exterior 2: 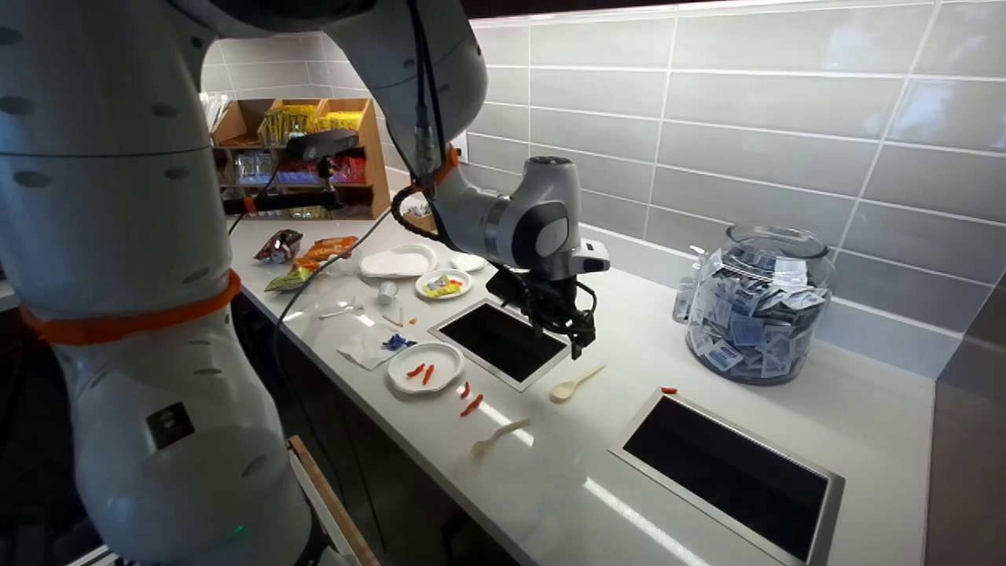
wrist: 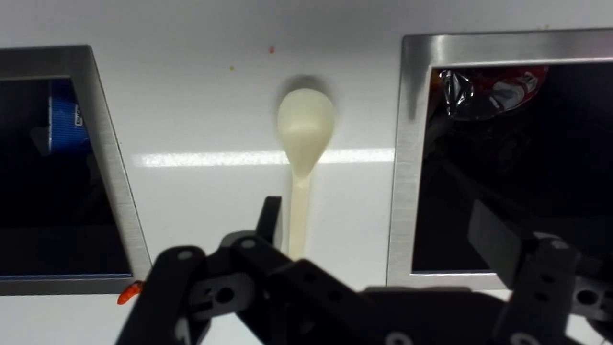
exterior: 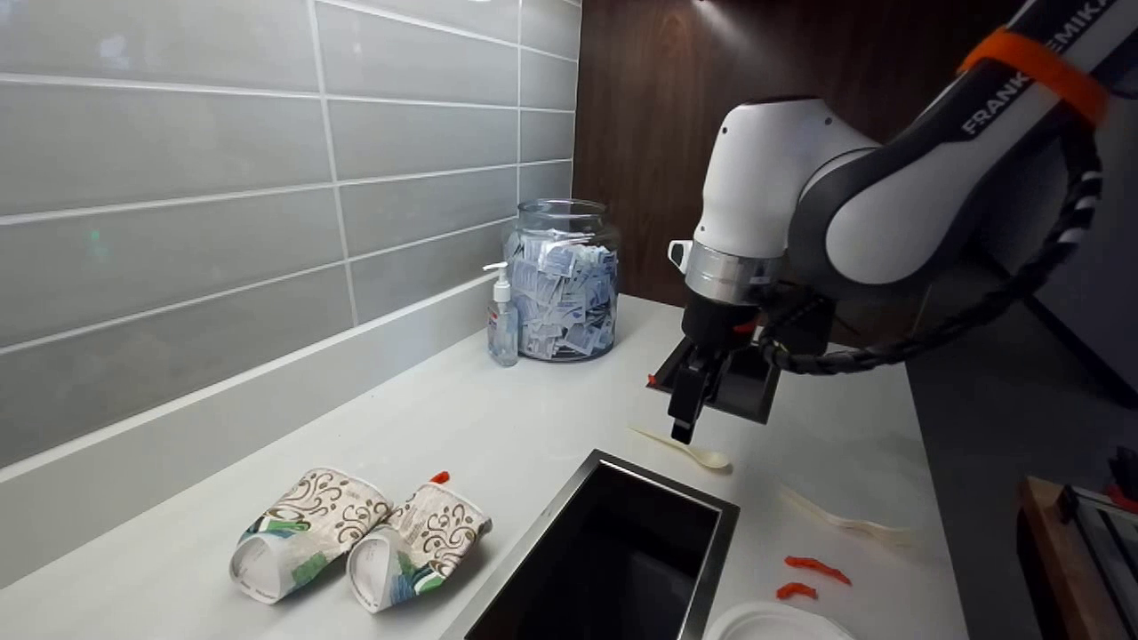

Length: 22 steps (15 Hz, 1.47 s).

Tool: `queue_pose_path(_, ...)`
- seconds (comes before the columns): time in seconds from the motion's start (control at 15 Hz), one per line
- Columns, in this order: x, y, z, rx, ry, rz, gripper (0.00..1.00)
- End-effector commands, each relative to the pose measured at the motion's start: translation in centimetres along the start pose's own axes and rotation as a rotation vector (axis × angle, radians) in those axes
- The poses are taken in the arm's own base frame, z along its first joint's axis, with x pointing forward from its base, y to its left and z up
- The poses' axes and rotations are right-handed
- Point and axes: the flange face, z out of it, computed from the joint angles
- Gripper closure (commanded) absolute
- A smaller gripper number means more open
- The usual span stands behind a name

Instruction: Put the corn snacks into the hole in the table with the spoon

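Holds the gripper (wrist: 374, 220) wide near the cream spoon (wrist: 305, 125) between metal-framed cut-outs (wrist: 407, 167); hangs clear of sachet-filled glass jar (exterior: 560, 222) and pump bottle (exterior: 503, 329); bears "FRANK" on the arm (exterior: 942, 169).

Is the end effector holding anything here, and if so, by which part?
Nothing is held: the end effector stands open, and the spoon lies on the countertop.

Below me, the off-white table (exterior: 533, 418) carries a pale spoon (wrist: 304, 153) lying between two metal-rimmed cut-outs (wrist: 404, 191), a second pale utensil (exterior: 876, 530), loose red-orange corn snacks (exterior: 813, 564), white plates (exterior 2: 448, 362), two patterned containers (exterior: 320, 516), a glass jar (exterior: 562, 226) of packets (exterior: 564, 298) and, just beside it, a pump bottle (exterior: 503, 329).
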Motion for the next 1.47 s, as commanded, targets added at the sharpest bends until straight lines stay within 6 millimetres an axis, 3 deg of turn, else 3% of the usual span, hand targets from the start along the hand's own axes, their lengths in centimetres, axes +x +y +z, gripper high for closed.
queue_pose_path(0.0,0.2,0.2,0.2,0.001,-0.004,0.001,0.0)
queue_pose_path(0.33,0.3,0.1,0.1,0.001,0.0,-0.002,0.0)
queue_pose_path(0.47,1.0,0.9,1.4,-0.004,-0.014,0.018,0.0)
queue_pose_path(1.4,3.1,3.3,5.4,-0.015,0.045,0.072,0.0)
